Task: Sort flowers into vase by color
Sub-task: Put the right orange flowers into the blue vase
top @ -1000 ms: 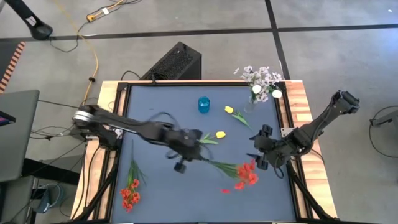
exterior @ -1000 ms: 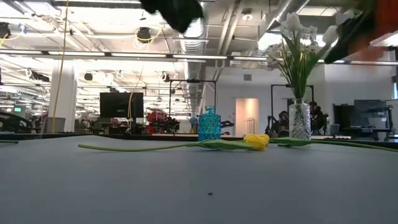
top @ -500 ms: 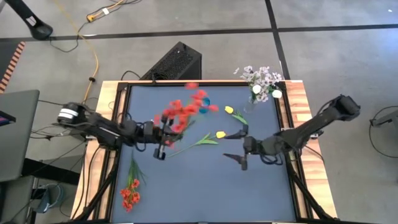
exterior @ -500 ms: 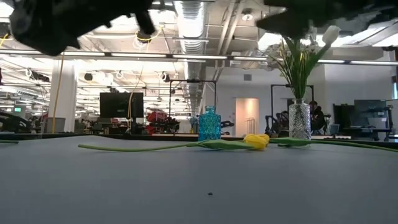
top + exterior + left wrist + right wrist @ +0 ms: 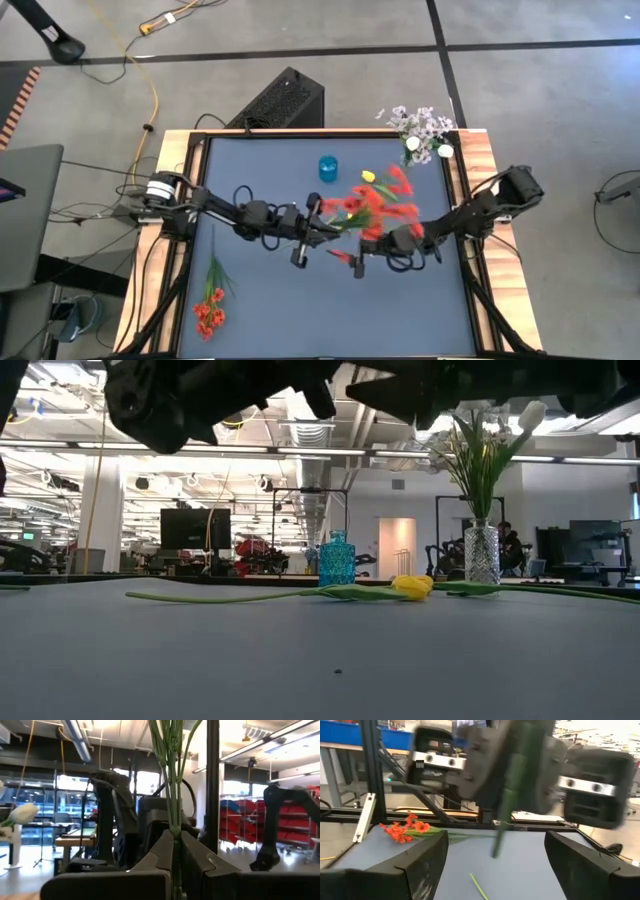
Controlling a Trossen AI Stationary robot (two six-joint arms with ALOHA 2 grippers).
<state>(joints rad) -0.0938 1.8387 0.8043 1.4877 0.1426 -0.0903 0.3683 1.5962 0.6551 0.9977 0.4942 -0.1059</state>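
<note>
My left gripper [image 5: 322, 224] is over the table's middle, shut on a bunch of red flowers [image 5: 375, 205] whose blossoms spread toward the right. My right gripper [image 5: 350, 240] faces it from the right, level and wide open. Its fingers [image 5: 420, 865] stand on either side of the stems' free end [image 5: 497, 847] without touching. A blue vase [image 5: 328, 168] stands at the far middle, and a clear vase [image 5: 481, 553] with white and lilac flowers at the far right. A yellow tulip [image 5: 412, 587] lies flat on the table, as does a second red bunch [image 5: 210, 305] at the near left. My left gripper pinches the red bunch's green stems [image 5: 175, 832] between its two fingers, several stems together, a little above their cut end. The fingers lie across the stems. The bunch is lifted clear of the table, the stems rising past the fingers and the short end [image 5: 497, 847] hanging below.
A yellow tulip [image 5: 368, 177] lies beside the clear vase. A black box [image 5: 280, 100] stands behind the table's far edge. The wooden table frame [image 5: 480, 160] runs along the right. The near half of the mat is bare apart from the red bunch.
My left gripper has lifted the red bunch off the table, swung it up toward the far left, then carried it back toward the right, tipping its fingers upward. My right gripper has moved from the right edge toward the middle, turned level and stayed open.
</note>
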